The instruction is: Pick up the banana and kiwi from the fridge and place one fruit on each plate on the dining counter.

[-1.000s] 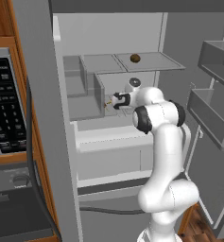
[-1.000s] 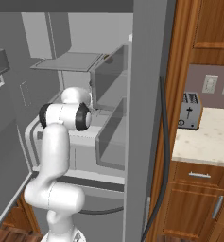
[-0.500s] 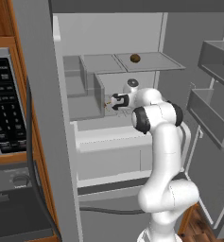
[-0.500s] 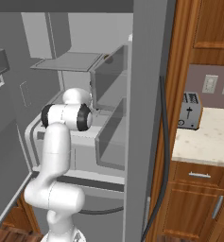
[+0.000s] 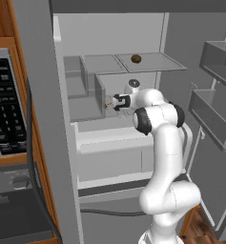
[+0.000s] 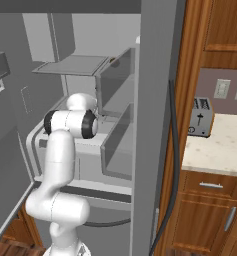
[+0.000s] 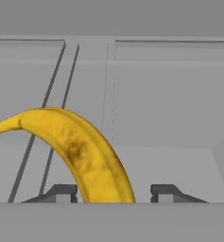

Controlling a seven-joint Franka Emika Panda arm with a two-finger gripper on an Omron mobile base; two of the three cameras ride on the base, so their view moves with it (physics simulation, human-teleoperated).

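Note:
The fridge (image 5: pixel 133 33) stands open in front of me. A brown kiwi (image 5: pixel 136 58) lies on the upper grey shelf. My arm reaches into the compartment below that shelf, where my gripper (image 5: pixel 110 102) points in toward the back of the fridge. In the hand view a curved yellow banana (image 7: pixel 85 151) with brown marks lies between my gripper (image 7: pixel 114 191) fingertips. It is close against the left fingertip (image 7: pixel 64 191), with a gap to the right fingertip (image 7: pixel 165 191). The jaws stand apart around the fruit, not pressed on it. The plates and the dining counter are out of view.
A white drawer (image 5: pixel 119 143) juts out just under my arm. Door bins (image 5: pixel 214 114) hang on the open fridge door at the right. A dark oven keypad (image 5: pixel 2 109) in wood trim is at the left. A toaster (image 6: pixel 202 117) stands on a beige counter (image 6: pixel 225 145).

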